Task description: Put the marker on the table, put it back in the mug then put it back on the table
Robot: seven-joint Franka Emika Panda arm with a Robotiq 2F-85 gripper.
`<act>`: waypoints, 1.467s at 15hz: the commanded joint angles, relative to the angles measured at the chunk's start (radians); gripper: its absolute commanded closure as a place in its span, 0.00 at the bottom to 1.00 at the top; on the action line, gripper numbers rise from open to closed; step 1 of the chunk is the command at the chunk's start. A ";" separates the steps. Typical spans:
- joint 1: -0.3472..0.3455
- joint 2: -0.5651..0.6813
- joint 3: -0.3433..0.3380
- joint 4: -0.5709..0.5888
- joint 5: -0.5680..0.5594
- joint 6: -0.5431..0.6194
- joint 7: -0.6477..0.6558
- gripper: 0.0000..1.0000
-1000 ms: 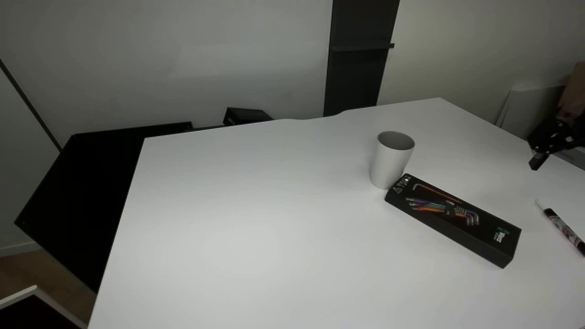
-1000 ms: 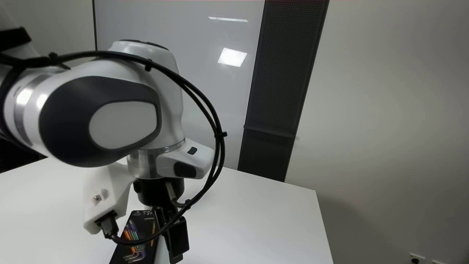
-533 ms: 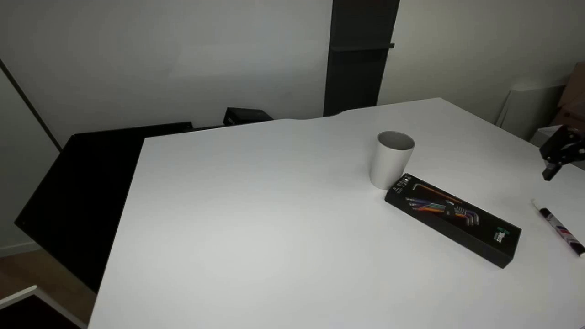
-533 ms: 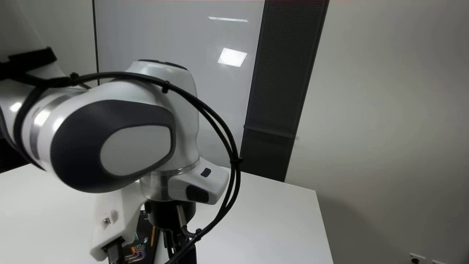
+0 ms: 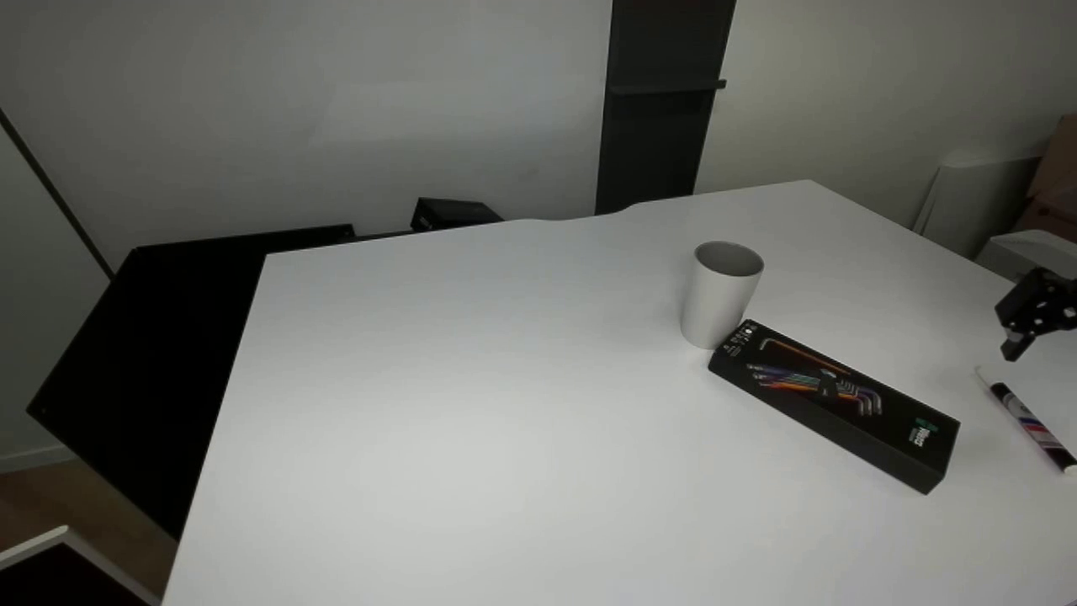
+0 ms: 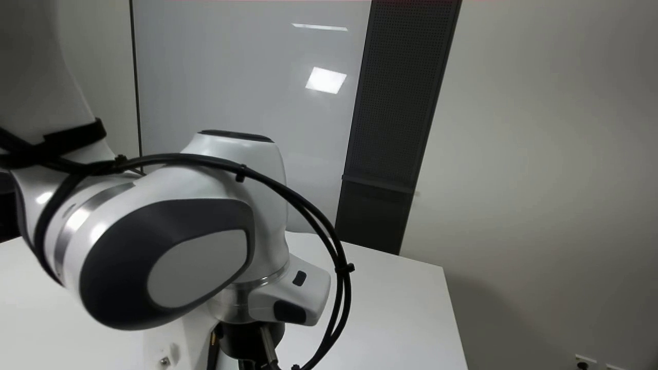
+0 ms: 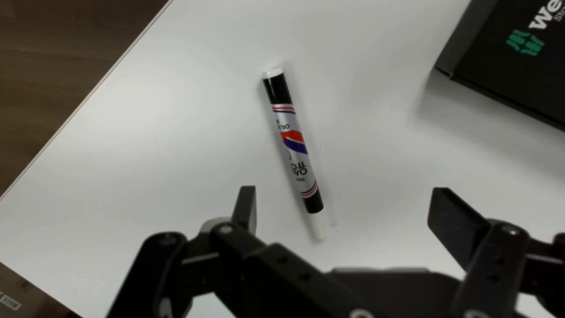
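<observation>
The marker, whitish with black ends and red and blue stripes, lies on the white table. It also lies at the right in an exterior view. My gripper is open and empty; its fingers are spread on either side of the marker's whitish tip, apart from it. In an exterior view, a finger of the gripper hovers above the marker's tip end. The white-grey mug stands upright on the table, away from the gripper. The mug is hidden in the exterior view filled by the arm and out of the wrist view.
A flat black box with printed tools lies between mug and marker, its end near the mug's base. Its corner shows in the wrist view. The table edge runs past the marker's far side. The arm covers much of an exterior view.
My gripper and arm have moved down and slightly right in both exterior views, toward the marker. The marker has rolled and shifted slightly on the table. The mug and box have not moved.
</observation>
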 commanded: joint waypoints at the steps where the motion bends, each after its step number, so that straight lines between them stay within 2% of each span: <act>1: -0.009 0.044 0.026 0.016 0.065 0.035 -0.114 0.00; 4: -0.020 0.064 0.050 0.017 0.114 0.038 -0.192 0.00; 8: -0.015 0.087 0.031 0.011 0.110 0.046 -0.243 0.00; 13: -0.040 0.121 0.023 0.012 0.118 0.046 -0.276 0.00; 20: -0.148 0.156 0.086 0.023 0.174 0.067 -0.381 0.00; 21: -0.150 0.163 0.083 0.031 0.181 0.058 -0.377 0.00; 22: -0.109 0.134 0.048 0.007 0.159 0.049 -0.356 0.00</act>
